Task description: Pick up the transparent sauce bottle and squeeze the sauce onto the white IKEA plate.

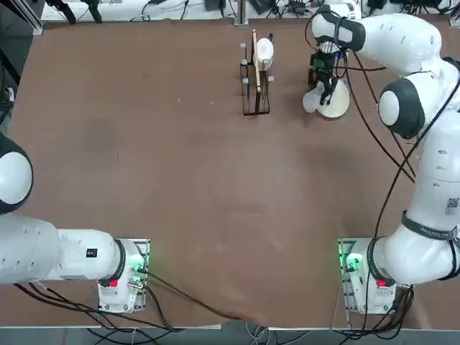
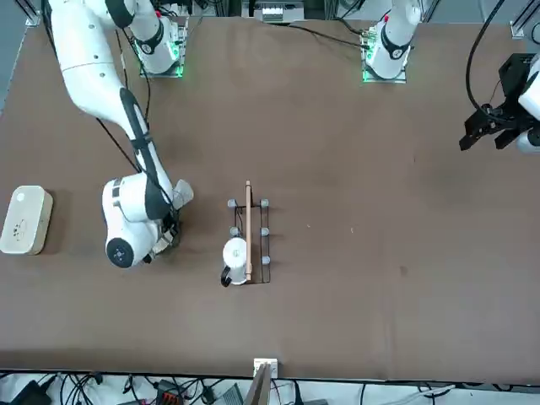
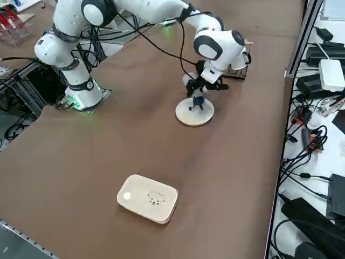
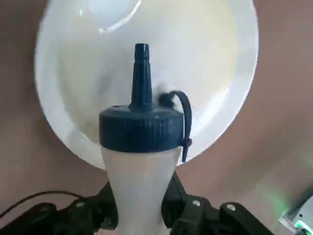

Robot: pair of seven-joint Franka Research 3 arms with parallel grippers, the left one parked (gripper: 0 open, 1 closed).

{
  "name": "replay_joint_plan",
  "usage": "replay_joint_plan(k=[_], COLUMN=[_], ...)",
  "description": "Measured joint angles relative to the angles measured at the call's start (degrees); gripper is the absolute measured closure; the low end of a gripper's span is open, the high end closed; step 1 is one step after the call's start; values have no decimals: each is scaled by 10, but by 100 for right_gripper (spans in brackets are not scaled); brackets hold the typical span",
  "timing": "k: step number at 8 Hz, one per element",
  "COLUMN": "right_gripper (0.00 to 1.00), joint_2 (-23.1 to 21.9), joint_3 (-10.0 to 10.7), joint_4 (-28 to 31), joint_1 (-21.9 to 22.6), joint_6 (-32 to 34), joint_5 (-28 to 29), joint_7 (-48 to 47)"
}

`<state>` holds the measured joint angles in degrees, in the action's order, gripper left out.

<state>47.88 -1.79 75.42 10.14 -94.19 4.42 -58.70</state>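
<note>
Brown tabletop (image 1: 180, 180) seen under everything; the round white plate (image 3: 184, 116) taken as landmark, sides given as the robot's own; well to the left of the plate, a black wire rack (image 1: 246, 100) noted, fitted with pale round knobs; a wooden stick (image 1: 255, 61) laid along it; a white round-topped item (image 2: 234, 253) with a dark loop carried at the rack's side toward the plate.

At the plate itself, the transparent sauce bottle (image 4: 142, 181) held over it, tipped nozzle-down; dark blue cap (image 4: 142, 129) and nozzle aimed at the plate's surface, cap strap hanging loose at one side; pale yellowish patches seen on the plate, whether sauce or shading cannot be told; bottle body gripped by the right gripper (image 4: 139, 205), closed on it from both sides, above the plate.

Right of the plate, the white right arm (image 1: 431, 165) bent back toward it, with black cables (image 1: 388, 194) strung alongside; farther right of the plate, well apart from it, a white rounded-rectangular box (image 3: 148, 198) laid flat, small markings visible on its top.
</note>
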Motion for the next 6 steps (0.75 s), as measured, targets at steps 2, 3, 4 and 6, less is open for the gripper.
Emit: replay_joint_plan(k=[2, 3, 4, 6], right_gripper=[63, 63, 63, 63], joint_2=[-1, -2, -3, -4], joint_3=[1, 1, 1, 1], joint_4=[-29, -46, -57, -66], joint_1=[-5, -5, -5, 0], joint_6=[-1, -1, 0, -1], joint_5=[0, 0, 0, -23], joint_7=[-72, -117, -164, -274])
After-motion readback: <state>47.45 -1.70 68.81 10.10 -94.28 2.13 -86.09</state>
